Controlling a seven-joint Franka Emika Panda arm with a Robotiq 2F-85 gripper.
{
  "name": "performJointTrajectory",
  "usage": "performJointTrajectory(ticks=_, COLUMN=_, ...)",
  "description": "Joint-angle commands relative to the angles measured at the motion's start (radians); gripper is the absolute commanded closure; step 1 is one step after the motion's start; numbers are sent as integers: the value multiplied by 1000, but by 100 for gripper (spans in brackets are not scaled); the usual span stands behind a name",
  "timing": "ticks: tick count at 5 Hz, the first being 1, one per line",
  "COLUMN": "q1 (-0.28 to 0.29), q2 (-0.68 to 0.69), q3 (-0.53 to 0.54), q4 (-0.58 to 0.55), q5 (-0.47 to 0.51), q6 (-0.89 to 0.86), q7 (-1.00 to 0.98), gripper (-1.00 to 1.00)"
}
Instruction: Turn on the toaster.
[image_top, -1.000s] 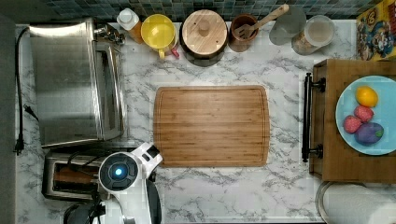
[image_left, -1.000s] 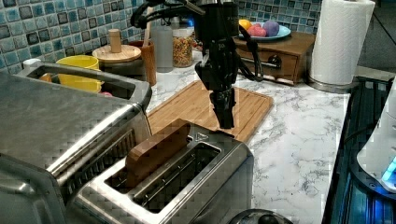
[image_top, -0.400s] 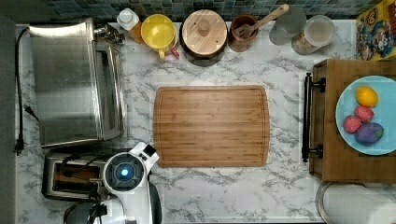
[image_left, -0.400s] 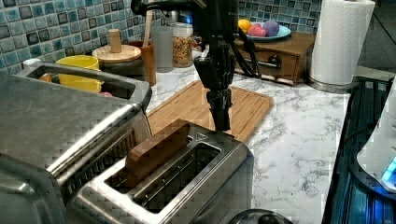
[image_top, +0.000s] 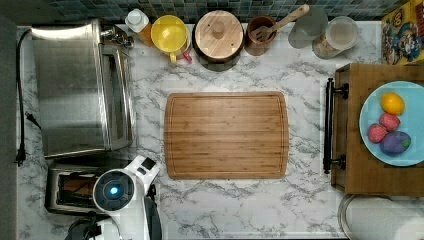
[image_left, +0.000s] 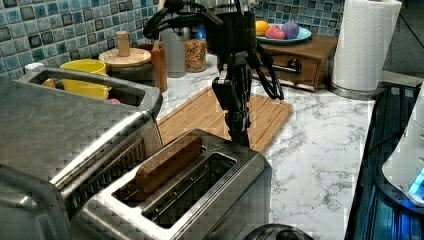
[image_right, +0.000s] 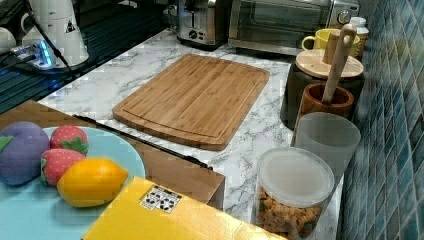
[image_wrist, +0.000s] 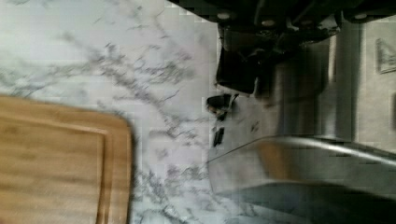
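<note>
Gripper (image_left: 239, 135): pointed down at the toaster's (image_left: 200, 190) far end; finger state could not be told.
Slot: held toast (image_left: 167, 162).

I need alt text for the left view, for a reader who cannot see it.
A robot arm's gripper points down at the far end of a steel toaster holding a slice of bread. A toaster oven stands beside it, a cutting board behind.
</note>
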Motion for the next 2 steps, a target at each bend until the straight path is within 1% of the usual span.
performJointTrajectory(ticks=1, q1=-60, q2=191, q3=3, q4=59, q5=-116, q6=37, q7=266, gripper=100)
performJointTrajectory(ticks=2, q1=-94, q2=246, q3=-6, q4=46, q5=-115, q6=39, q7=294, gripper=100)
